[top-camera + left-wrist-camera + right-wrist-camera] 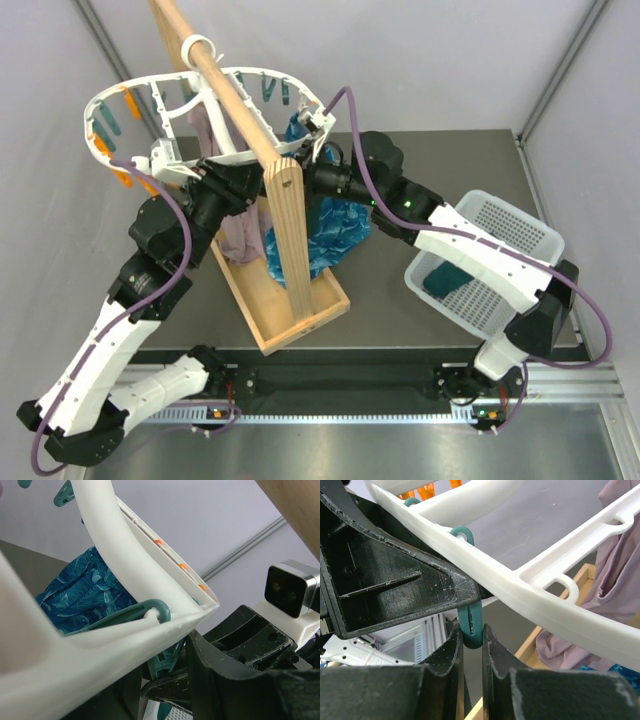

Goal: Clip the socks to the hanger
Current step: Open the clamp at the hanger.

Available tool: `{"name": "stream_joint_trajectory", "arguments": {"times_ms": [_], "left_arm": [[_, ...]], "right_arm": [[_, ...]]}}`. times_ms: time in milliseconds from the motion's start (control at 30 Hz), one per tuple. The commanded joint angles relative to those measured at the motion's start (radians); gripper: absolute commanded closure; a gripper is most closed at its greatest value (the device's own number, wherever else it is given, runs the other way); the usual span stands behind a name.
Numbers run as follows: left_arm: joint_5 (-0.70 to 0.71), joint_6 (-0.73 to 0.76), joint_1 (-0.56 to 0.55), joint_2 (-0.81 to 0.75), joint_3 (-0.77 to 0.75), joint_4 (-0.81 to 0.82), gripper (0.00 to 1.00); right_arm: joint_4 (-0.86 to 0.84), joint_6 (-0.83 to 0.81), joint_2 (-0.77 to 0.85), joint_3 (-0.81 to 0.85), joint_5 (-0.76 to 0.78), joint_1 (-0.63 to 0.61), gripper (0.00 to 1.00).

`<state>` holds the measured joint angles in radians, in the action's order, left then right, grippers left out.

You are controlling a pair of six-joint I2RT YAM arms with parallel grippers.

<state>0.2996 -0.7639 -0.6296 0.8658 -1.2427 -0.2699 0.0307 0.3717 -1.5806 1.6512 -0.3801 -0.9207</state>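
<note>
The white oval hanger (110, 100) hangs from the wooden pole, with teal and orange pegs along its rim. My right gripper (471, 635) is shut on a teal peg (470, 622) that hangs under the rim (530, 575); in the top view it (318, 135) is right by the wooden post. My left gripper (170, 650) is closed round the same stretch of rim (125, 555), right beside the right gripper; it shows just left of the wooden post in the top view. One dark teal sock (448, 280) lies in the white basket (520, 230). Neither gripper holds a sock.
A wooden pole (235, 95) sits on an upright post (290, 230) in a wooden tray base (290, 320). A bright blue mottled cloth (335, 225) and a mauve cloth (240, 230) hang below the hanger. The table's right edge is just beyond the basket.
</note>
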Motion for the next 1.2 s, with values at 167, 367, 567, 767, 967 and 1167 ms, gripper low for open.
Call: {"name": "stream_joint_trajectory", "arguments": {"times_ms": [167,367,567,767,967,1167], "left_arm": [[-0.022,-0.038,-0.002,0.030,-0.037,-0.060,0.53],[-0.020,-0.041,-0.002,0.041,-0.054,-0.074,0.45],[-0.001,-0.034,-0.002,0.045,-0.055,-0.069,0.49],[0.006,-0.032,-0.002,0.041,-0.057,-0.061,0.87],[0.013,-0.032,-0.002,0.027,-0.049,-0.065,1.00],[0.009,-0.038,-0.002,0.019,-0.044,-0.069,1.00]], "right_arm": [[0.115,-0.106,-0.004,0.133,0.112,-0.030,1.00],[0.169,-0.160,0.008,0.136,0.156,-0.033,1.00],[0.186,-0.183,0.008,0.140,0.159,-0.044,1.00],[0.189,-0.197,0.013,0.145,0.155,-0.056,1.00],[0.199,-0.182,0.037,0.121,0.190,-0.056,0.64],[0.149,-0.180,0.106,0.025,0.241,-0.050,0.40]]}}
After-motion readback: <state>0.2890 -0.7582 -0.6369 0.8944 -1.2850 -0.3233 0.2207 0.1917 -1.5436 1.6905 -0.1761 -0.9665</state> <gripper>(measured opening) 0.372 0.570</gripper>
